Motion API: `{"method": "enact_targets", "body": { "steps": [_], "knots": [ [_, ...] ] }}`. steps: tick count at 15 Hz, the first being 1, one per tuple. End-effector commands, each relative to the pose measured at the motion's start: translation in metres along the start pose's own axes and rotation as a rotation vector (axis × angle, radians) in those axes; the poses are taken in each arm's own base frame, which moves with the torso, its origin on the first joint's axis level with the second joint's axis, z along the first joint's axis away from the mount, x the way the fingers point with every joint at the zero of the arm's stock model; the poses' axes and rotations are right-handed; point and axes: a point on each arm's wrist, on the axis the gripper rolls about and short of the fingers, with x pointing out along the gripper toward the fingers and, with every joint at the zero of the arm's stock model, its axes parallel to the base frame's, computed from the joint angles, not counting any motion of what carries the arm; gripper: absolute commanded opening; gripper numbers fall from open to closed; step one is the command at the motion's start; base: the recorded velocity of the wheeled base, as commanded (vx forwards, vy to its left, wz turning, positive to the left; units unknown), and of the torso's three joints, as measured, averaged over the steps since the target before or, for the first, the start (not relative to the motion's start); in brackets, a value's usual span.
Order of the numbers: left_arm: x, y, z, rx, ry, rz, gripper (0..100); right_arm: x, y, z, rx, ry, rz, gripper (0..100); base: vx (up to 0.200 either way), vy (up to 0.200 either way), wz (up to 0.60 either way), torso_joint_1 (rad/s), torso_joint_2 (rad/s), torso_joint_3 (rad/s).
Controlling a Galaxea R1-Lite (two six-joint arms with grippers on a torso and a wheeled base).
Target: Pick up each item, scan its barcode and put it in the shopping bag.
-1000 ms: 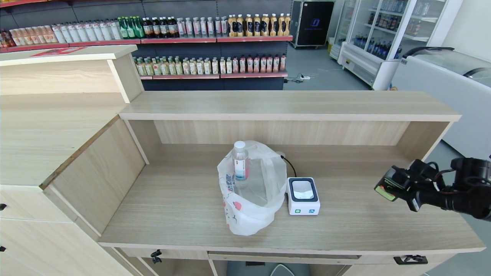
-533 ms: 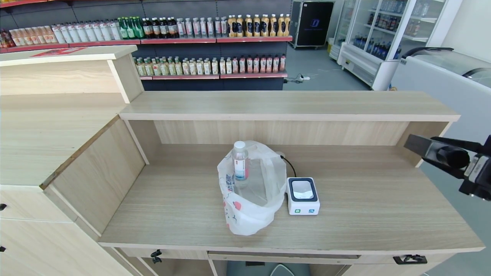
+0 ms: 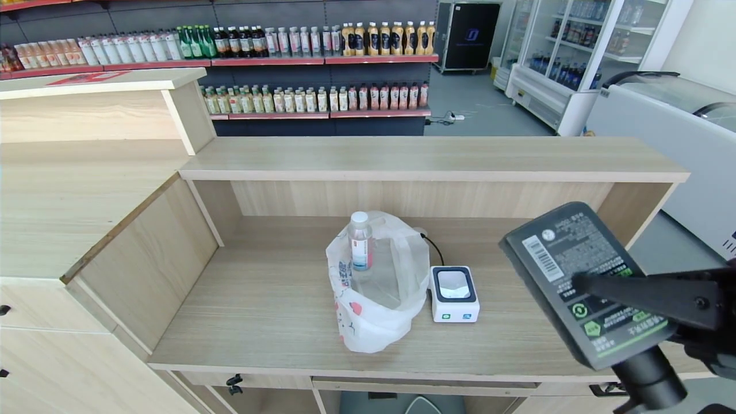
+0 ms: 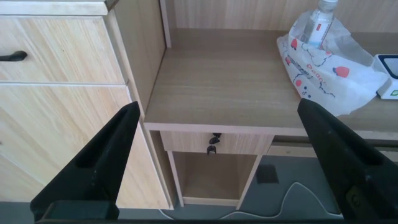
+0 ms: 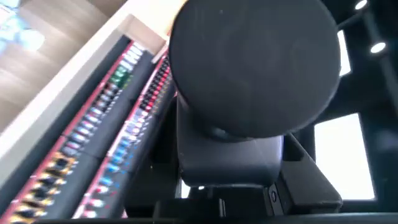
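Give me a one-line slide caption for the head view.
Right gripper holds a dark barcoded pack by the counter's right end; a bottle stands in the bag beside the scanner.

1 bag [image 3: 374, 322], 1 bottle [image 3: 360, 247], 1 scanner [image 3: 454, 293], 1 dark pkg [image 3: 581, 253].

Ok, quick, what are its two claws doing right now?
Left gripper: open, holding nothing.
Right gripper: shut on a dark packet, barcode showing.

Close-up dark item [image 5: 255, 68]; bottle shelves [image 5: 93, 143], wooden counter [image 5: 50, 74] behind.
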Motion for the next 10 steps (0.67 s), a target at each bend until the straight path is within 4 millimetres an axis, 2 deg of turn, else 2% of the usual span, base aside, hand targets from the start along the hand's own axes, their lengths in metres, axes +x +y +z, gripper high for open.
{"method": "enact_targets", "body": {
  "steps": [1, 4, 10],
  "knots": [
    [0.000, 0.000, 0.000, 0.000, -0.001, 0.001, 100, 0.003, -0.032, 0.014, -0.140, -0.022, -0.110, 0, 0.000, 0.000, 0.00, 0.000, 0.00, 0.000],
    [0.000, 0.000, 0.000, 0.000, -0.001, 0.001, 100, 0.003, -0.044, 0.023, -0.237, 0.001, -0.120, 0, 0.000, 0.000, 0.00, 0.000, 0.00, 0.000],
    [0.000, 0.000, 0.000, 0.000, -0.001, 0.001, 100, 0.023, -0.061, 0.028, -0.448, -0.012, -0.264, 0, 0.000, 0.000, 0.00, 0.000, 0.00, 0.000]
  ]
}}
